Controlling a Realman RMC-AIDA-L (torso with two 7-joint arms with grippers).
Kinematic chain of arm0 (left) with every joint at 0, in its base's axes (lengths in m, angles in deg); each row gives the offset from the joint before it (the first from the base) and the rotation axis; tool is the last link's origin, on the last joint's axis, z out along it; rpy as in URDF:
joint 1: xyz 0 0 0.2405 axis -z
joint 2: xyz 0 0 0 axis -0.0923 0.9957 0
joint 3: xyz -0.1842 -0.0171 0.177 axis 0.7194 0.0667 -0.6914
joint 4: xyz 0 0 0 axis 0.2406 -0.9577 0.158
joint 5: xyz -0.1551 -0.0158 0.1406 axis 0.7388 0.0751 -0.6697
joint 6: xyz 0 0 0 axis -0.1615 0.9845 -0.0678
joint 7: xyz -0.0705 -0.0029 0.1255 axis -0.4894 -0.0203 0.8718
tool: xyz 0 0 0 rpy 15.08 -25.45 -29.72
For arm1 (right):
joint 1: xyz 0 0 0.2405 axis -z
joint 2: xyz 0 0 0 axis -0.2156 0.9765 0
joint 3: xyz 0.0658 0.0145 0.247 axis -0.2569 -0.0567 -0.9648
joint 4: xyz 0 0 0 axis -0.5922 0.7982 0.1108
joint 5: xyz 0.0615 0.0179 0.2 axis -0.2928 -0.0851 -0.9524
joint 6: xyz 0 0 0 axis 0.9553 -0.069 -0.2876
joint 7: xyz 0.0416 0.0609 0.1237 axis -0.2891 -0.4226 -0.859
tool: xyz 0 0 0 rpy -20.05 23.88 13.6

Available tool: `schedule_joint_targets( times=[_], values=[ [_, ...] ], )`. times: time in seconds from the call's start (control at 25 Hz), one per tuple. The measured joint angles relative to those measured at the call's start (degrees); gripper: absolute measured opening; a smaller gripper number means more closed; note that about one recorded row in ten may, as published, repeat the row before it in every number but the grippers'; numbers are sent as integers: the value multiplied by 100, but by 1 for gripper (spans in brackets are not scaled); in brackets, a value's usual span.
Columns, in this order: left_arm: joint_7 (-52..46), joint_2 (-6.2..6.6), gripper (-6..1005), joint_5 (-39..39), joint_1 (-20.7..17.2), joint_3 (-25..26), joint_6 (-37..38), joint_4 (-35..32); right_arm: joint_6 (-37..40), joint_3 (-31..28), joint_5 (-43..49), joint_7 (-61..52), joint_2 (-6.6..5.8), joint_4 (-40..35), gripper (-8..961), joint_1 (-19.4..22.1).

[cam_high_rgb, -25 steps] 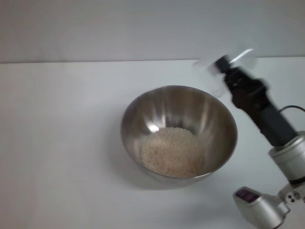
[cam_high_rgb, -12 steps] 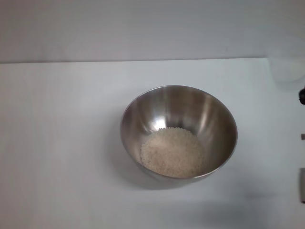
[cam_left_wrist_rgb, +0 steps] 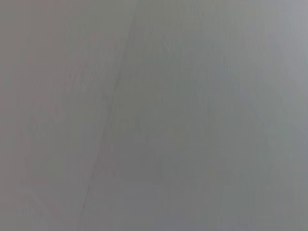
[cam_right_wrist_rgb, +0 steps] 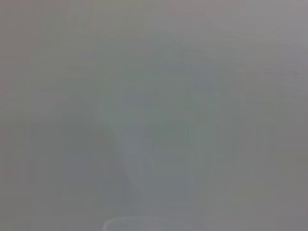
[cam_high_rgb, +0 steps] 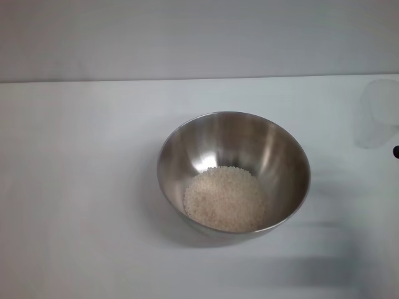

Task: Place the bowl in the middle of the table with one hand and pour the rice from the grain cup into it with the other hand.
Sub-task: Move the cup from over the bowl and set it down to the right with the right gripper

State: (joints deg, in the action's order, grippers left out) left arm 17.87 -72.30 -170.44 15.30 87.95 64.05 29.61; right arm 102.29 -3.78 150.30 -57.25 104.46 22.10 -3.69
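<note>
The large round stainless-steel bowl (cam_high_rgb: 234,172) sits upright near the middle of the plain white surface (cam_high_rgb: 81,187). A pale mound of small cream-coloured rice grains (cam_high_rgb: 224,198) covers its bottom. At the right edge of the head view, well apart from the bowl, the small transparent plastic grain cup (cam_high_rgb: 380,113) shows faintly, with a dark speck of the right arm just beside it. Whether either arm's fingers are spread or pressed together cannot be told.
</note>
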Motion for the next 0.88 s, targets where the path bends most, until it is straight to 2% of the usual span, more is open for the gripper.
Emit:
schedule_joint_targets(
  times=[0.4, 0.88],
  values=[
    [-6, 0, 600, 0, 47, 1, 1, -24, -970, -120, -23, -94, -6, -146, 12, -329],
    [-7, 0, 607, -9, 36, -14, 33, -23, -1661, -156, -77, -107, -8, -194, 13, -388]
  ],
)
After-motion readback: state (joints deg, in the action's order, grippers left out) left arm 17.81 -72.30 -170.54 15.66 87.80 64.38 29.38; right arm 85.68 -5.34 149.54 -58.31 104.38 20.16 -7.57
